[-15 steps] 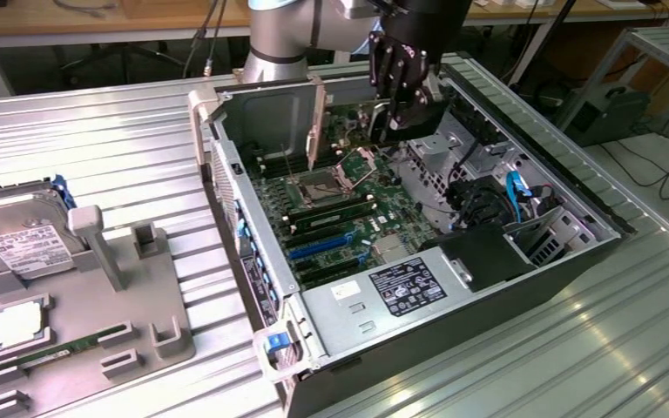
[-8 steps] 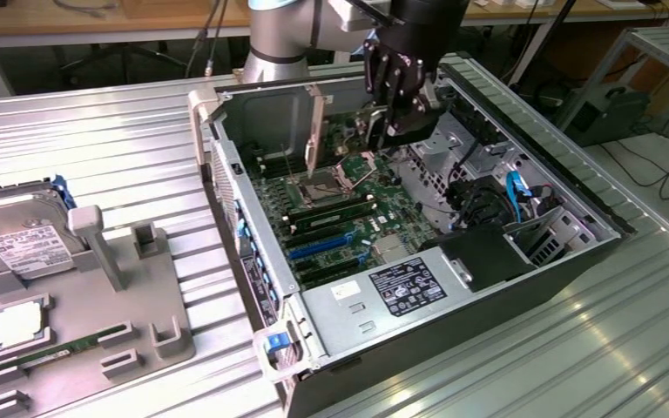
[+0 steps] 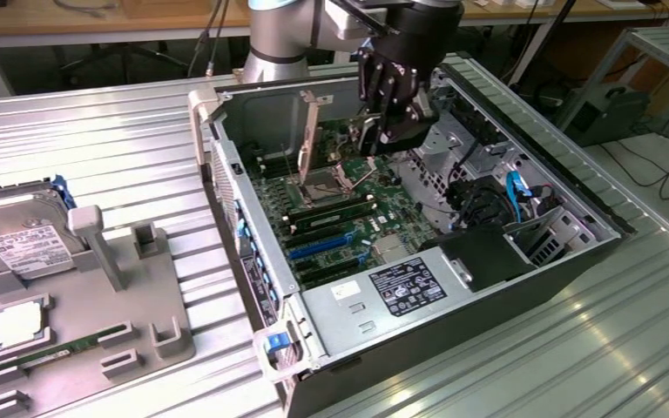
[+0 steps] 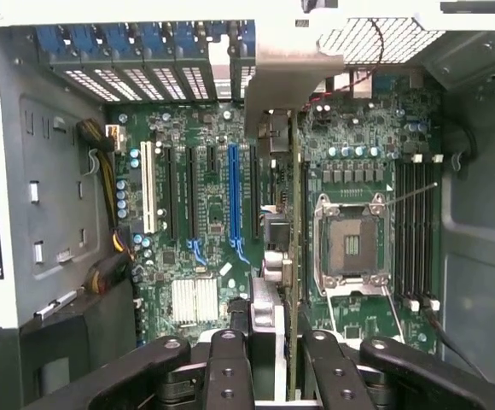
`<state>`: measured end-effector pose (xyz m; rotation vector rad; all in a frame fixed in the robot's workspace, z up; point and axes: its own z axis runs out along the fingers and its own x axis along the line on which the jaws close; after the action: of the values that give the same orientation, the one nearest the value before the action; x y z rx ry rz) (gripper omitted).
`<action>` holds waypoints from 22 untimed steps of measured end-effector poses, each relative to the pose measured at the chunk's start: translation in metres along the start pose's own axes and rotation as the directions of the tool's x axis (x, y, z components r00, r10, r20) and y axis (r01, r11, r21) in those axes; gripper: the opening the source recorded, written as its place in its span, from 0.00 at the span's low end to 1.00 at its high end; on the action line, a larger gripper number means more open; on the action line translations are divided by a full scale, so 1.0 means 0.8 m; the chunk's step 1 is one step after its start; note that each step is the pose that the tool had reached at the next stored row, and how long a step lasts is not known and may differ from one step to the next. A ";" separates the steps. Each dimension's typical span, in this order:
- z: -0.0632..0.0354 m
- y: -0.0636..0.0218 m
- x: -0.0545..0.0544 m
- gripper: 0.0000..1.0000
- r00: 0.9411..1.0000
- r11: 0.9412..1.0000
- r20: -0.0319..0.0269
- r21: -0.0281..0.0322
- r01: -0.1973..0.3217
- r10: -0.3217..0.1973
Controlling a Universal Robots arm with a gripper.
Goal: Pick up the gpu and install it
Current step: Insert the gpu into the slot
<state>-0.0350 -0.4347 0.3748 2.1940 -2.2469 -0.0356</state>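
One graphics card (image 3: 402, 139) (image 4: 283, 256) is what we carry. The gripper (image 3: 390, 122) (image 4: 273, 363) is closed to a narrow gap on it, pinching its top edge from both faces. The card hangs edge-down inside the open computer case (image 3: 567, 187), above the motherboard (image 3: 334, 218) (image 4: 205, 154) and not yet touching it. In the wrist view it stands between the long slots and the processor socket (image 4: 350, 243), with its silver bracket (image 4: 294, 81) towards the rear wall with its row of vents.

To do this step well, we judge that the card must stay square to the board and parallel to the slots. It should be shifted sideways over the blue slot (image 4: 234, 192) before any downward push. The bracket end should meet the rear opening at the same time as the edge meets the slot. A tilted card would likely jam or scrape the parts beside it.

The case also holds the bare processor socket, a row of memory slots (image 4: 414, 231), bundled cables (image 3: 486, 205) and a labelled power supply (image 3: 410, 287).

On the exterior view's left, well apart from the case, a grey tray (image 3: 79, 322) holds a hard drive (image 3: 21, 244), a small square chip (image 3: 17, 324) and a green memory stick (image 3: 62, 353).
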 end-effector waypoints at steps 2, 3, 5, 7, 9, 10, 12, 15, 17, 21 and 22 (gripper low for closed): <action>0.003 0.001 0.000 0.28 1.000 1.000 0.000 -0.001 0.000 0.000; 0.005 0.002 0.000 0.28 1.000 1.000 0.000 -0.001 0.000 0.000; 0.009 0.002 0.000 0.28 1.000 1.000 0.000 -0.001 0.000 0.000; 0.012 0.002 0.000 0.28 1.000 1.000 0.000 -0.001 0.000 0.000; 0.020 0.002 0.000 0.28 1.000 1.000 0.000 -0.001 0.000 0.000; 0.024 0.001 0.000 0.28 1.000 1.000 0.000 -0.001 -0.001 0.001; 0.029 0.001 0.000 0.28 1.000 1.000 0.000 -0.001 -0.002 0.002; 0.033 0.002 0.000 0.28 1.000 1.000 0.000 -0.001 0.006 -0.006; 0.040 0.003 0.000 0.28 0.999 0.999 -0.001 -0.002 0.044 -0.044; 0.044 0.011 0.000 0.28 0.999 0.999 -0.001 -0.002 0.046 -0.046; 0.046 0.013 0.000 0.28 0.999 0.999 -0.001 -0.002 0.042 -0.042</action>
<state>-0.0458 -0.4339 0.3381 2.2402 -2.1990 -0.0369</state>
